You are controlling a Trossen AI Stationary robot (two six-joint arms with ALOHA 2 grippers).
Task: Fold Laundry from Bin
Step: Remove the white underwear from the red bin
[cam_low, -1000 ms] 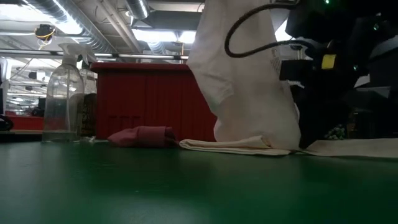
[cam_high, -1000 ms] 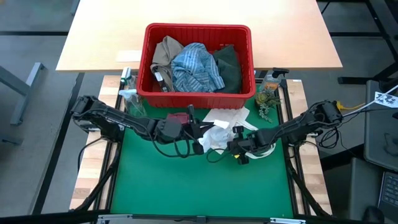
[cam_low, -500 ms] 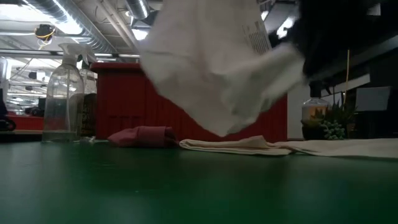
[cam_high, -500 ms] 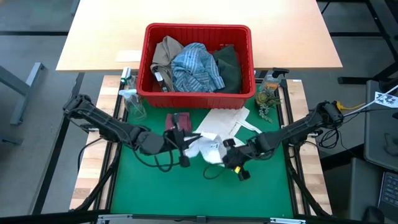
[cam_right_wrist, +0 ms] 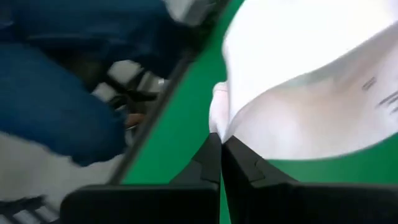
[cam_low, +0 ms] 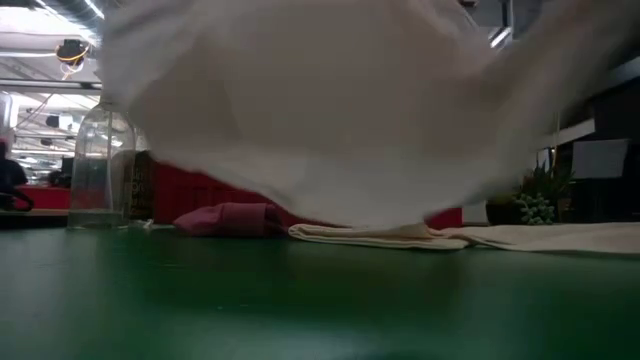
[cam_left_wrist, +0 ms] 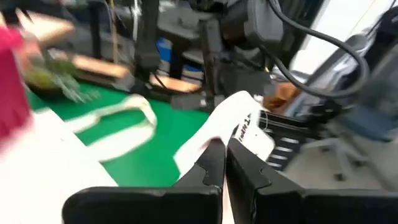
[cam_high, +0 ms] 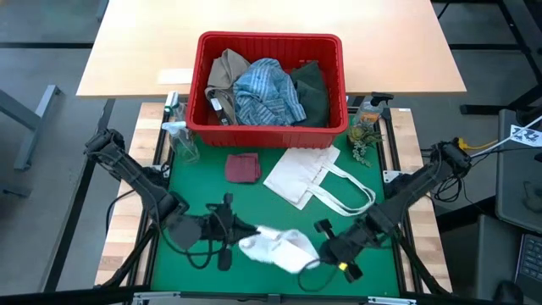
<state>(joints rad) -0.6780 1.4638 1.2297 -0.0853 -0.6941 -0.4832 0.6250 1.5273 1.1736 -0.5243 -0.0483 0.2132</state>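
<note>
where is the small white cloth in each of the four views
High view: the small white cloth hangs between the left end effector and right end effector, near the mat's front edge.
Low view: it fills the upper picture, close and blurred.
Left wrist view: pinched at the fingertips.
Right wrist view: pinched there too.
Shared landmark: the green mat.
</note>
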